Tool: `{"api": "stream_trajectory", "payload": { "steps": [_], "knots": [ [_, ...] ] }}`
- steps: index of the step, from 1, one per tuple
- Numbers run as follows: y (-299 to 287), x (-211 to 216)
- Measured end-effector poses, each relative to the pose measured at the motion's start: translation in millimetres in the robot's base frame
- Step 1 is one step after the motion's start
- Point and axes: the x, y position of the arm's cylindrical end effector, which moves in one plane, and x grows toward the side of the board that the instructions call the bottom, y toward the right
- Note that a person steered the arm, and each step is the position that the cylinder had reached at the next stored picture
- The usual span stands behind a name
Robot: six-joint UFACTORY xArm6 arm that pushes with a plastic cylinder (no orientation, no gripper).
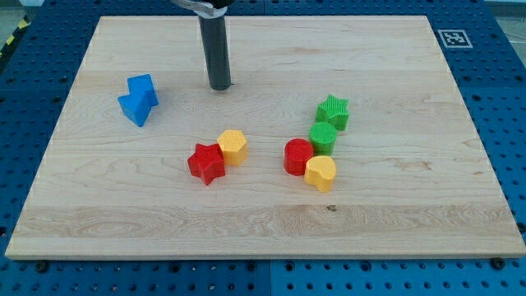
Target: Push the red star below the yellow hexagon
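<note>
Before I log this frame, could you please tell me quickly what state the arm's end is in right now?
No gripper: my tip is a bare rod, holding nothing, touching no block, toward the view's top from the red star and yellow hexagon.

rod (217, 45) top cut off by the view's top, board (25, 255) bottom corners in view

The arm's dark rod comes in from the twelve o'clock edge of the view and stands nearly upright. Its upper end is capped by a pale metallic fitting cut off by the frame. The tip (220, 85) rests on the surface, at about eleven o'clock from the view's centre.
</note>
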Motion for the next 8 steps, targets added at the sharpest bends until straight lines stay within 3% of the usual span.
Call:
{"api": "stream_trajectory", "payload": {
  "steps": [1,5,6,8],
  "knots": [
    [0,9],
    [-25,127],
    [-3,151],
    [-14,169]
  ]
}}
